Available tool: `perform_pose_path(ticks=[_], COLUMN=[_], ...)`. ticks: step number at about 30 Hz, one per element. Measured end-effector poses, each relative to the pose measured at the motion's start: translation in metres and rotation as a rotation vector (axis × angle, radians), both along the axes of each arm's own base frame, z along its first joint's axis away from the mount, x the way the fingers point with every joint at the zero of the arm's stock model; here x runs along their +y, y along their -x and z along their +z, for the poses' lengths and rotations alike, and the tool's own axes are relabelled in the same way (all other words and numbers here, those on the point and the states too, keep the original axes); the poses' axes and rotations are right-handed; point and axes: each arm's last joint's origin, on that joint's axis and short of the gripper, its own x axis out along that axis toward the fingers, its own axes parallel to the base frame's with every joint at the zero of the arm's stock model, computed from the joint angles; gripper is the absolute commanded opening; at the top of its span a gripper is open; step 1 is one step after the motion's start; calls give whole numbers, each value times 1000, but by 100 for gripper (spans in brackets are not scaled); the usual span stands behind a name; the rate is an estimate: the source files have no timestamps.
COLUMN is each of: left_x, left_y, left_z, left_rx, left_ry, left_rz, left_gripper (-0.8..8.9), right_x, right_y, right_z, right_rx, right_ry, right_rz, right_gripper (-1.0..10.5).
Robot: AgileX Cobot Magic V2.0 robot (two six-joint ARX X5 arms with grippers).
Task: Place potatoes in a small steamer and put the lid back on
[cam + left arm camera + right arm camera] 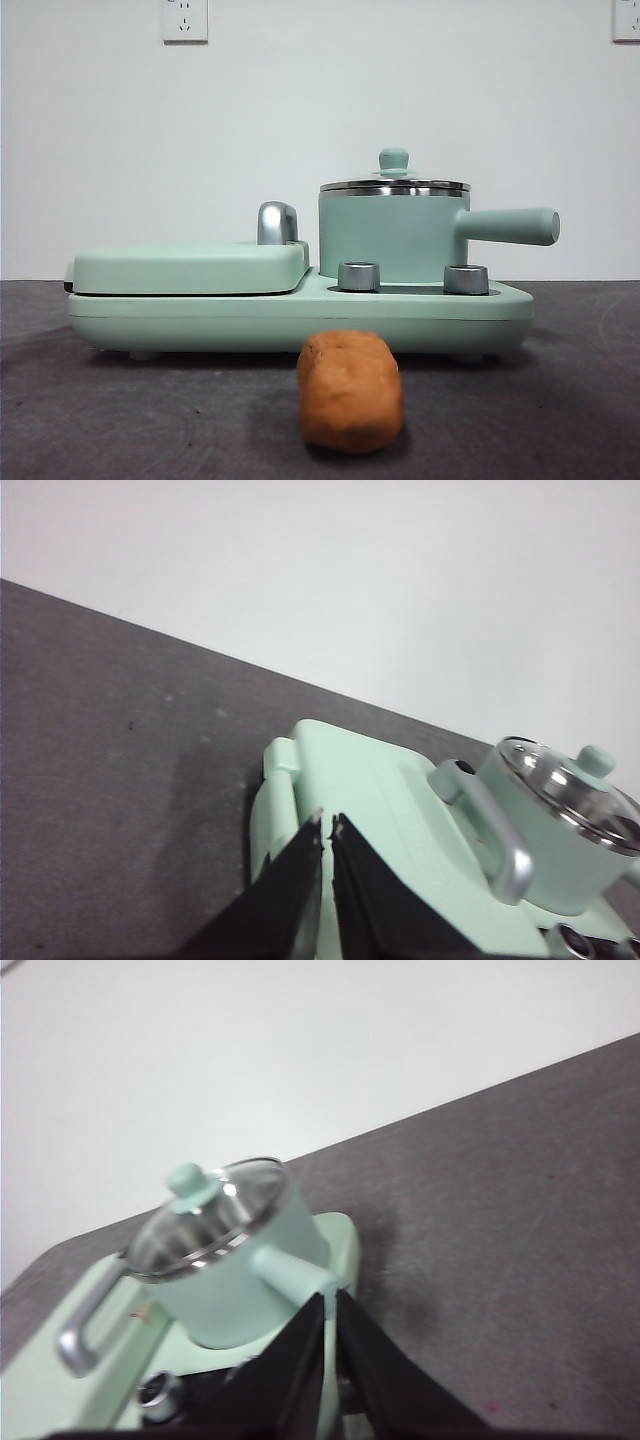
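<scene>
The potato (pixel 351 392) lies on the dark table (pixel 560 400) in front of the cooker base (pixel 300 318), apart from it, with bare tabletop on both sides. Behind it the steamer (pixel 392 236) stands on the base, lid (pixel 394 182) on its rim; contents unseen. The left gripper (pixel 327 823) is held back short of the griddle cover (pixel 350 810), jaws pressed together. The right gripper (pixel 331 1298) is held back from the steamer's handle (pixel 295 1271), jaws together.

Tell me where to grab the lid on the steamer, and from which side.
Grip the small knob at the centre of the lid, coming straight down from above. The lid sits flat on the steamer, its steel rim flush with the pot's rim, so the edge likely offers little purchase. The knob stands upright and is probably narrow enough for a tool to close around.
</scene>
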Motion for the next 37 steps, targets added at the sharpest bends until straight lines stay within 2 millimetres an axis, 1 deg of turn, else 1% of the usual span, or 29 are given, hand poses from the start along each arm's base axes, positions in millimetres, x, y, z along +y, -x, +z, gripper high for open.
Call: perform_pose_path(ticks=[3,7,12,16,19,24,29,30,32,33,34,36,37], left_x=[-1,-3,-7,-10,-13,-18,-23,-24,-26,-27,-28,-30,-31], left_y=[0,-4,-17,-31,-40,-51,-56,-56,-56,-56,-57,-59,-60], left_z=[20,46,76,96,107,115,121,121,122,121,121,120,119], left_rx=[11,5,28,65,98,132,126,125,124,125,127,135,139], left_ry=[1,2,-11,-11,-4,-5,-28,-31,-34,-36,-37,-39,-40], left_rz=[-34,-92,-220,-349,-436,-518,-557,-566,-578,-587,-593,-606,-612], left_gripper=[15,15,15,15,16,28,38,63,164,250,308,392,408], right_x=[1,3,6,8,9,9,9,9,9,9,9,9,9], right_y=[6,9,7,1,-4,-9,-10,-10,-10,-10,-10,-10,-10], right_z=[21,43,72,92,104,120,127,126,126,127,126,126,126], right_rx=[6,36,77,119,158,172,133,130,128,126,125,124,124], right_ry=[-4,-13,-16,10,47,138,206,211,217,220,222,225,225], right_rz=[42,109,219,312,359,391,402,403,403,404,405,405,405], right_gripper=[15,15,15,15,15,16,17,19,89,175,246,391,429])
